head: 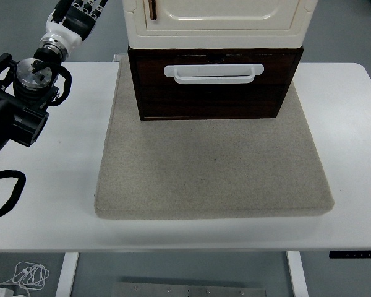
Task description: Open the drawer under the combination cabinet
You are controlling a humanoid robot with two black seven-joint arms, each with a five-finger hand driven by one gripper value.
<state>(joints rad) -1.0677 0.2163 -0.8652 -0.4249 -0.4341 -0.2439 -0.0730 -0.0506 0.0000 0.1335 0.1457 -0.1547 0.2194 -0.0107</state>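
Dark brown wood drawer (215, 93) sits at the bottom of a cream combination cabinet (216, 18), far-centre of the white table (358, 185), both standing on a grey felt mat (210, 173). Drawer front faces the near edge and looks flush with the cabinet, so by my read not yet pulled. White bar handle (213, 72) runs left-right across the upper part of the drawer front; the pull would be toward the near edge, square to that bar. Head view only: left arm comes in from the left edge and reaches up toward the far-left corner, left hand (80, 13) raised beside the cabinet's left side, apart from it, partly cut off by the top edge; can't tell if its fingers are spread or curled. Handle lies to the hand's right and nearer the camera. Right arm not seen, but left is not the only candidate.
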